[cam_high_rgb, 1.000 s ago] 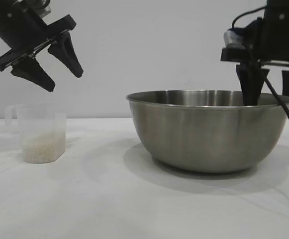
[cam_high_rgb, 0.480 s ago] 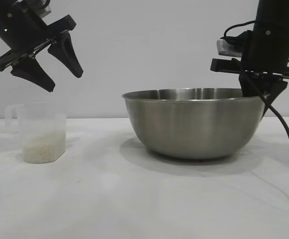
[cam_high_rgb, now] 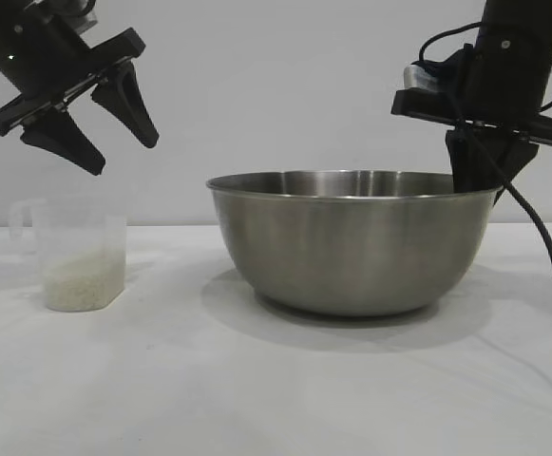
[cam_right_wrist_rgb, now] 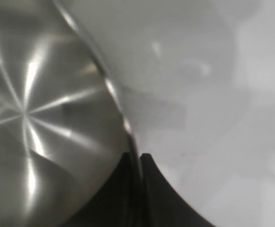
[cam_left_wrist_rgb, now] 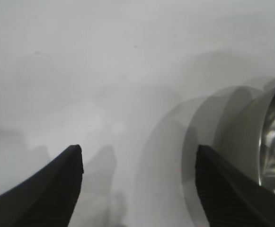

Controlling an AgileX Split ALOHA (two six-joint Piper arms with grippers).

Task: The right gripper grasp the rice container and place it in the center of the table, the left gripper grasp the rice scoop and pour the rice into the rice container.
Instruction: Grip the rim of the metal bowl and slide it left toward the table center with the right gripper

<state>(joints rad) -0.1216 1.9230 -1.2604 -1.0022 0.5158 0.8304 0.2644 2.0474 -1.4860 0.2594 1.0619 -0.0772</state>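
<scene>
Steel bowl (cam_high_rgb: 352, 242) is sitting right of table (cam_high_rgb: 161, 380) centre, its rim pinched by the right gripper (cam_high_rgb: 477, 180) for dragging. Left gripper (cam_high_rgb: 90, 114) is hanging spread above the scoop (cam_high_rgb: 81, 252), ready for grasping.

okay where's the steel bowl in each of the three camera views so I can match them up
Exterior view: the rice container sits on the table, right of centre, the right gripper clamped on its right rim.
Left wrist view: only a slice of its wall and shiny inside at the picture's right edge.
Right wrist view: its inside fills the picture's left half.
Shared landmark: the bowl's thin rolled rim.
</scene>
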